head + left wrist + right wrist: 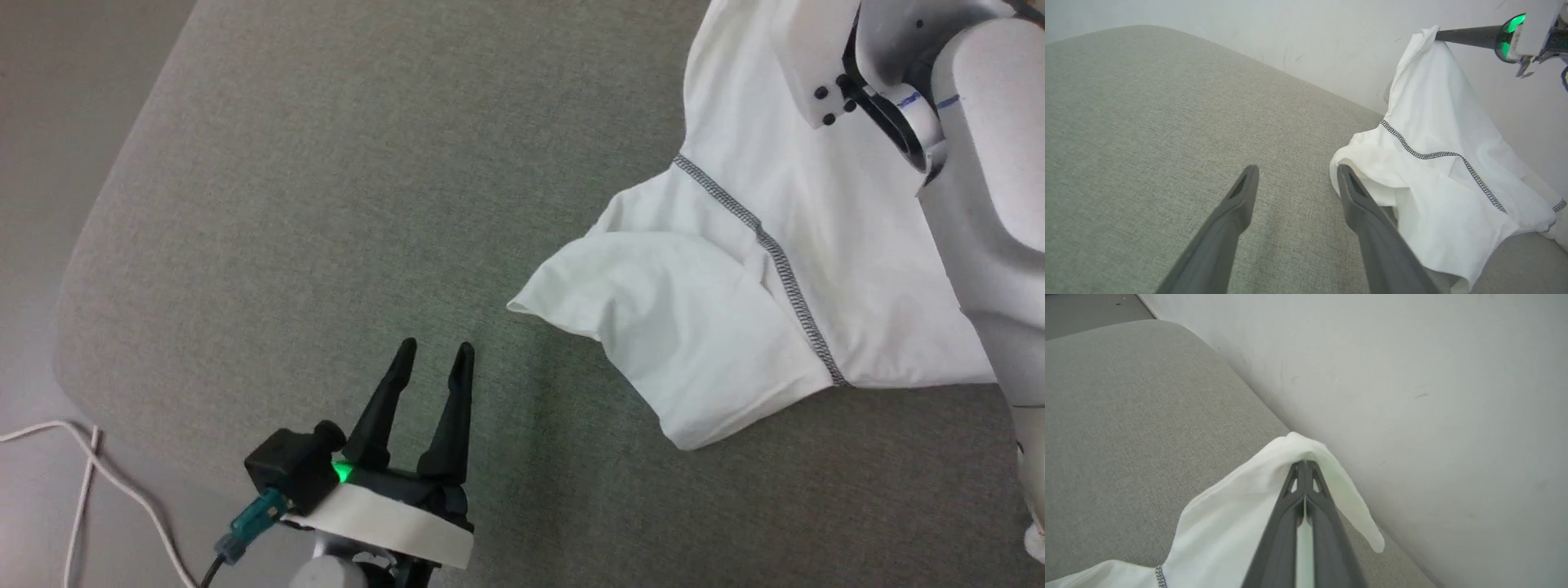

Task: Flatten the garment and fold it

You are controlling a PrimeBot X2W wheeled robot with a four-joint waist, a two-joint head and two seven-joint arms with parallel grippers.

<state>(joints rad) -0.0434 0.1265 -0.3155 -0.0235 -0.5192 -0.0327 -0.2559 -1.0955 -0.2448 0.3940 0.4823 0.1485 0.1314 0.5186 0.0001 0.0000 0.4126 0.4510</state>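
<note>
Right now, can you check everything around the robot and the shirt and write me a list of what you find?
Surface: grey fabric pad, rounded corner.
Job's things: shirt, white, crumpled, one corner lifted off the pad.
Clutter: nothing seen.
Grippers: left gripper open, holding nothing; right gripper shut on the shirt.
Cables: white cable on the floor beside the pad.
Surroundings: pale wall behind the pad.

In the head view the garment (735, 310) runs past the top edge; the pale forearm (980, 204) covers its right part.
</note>
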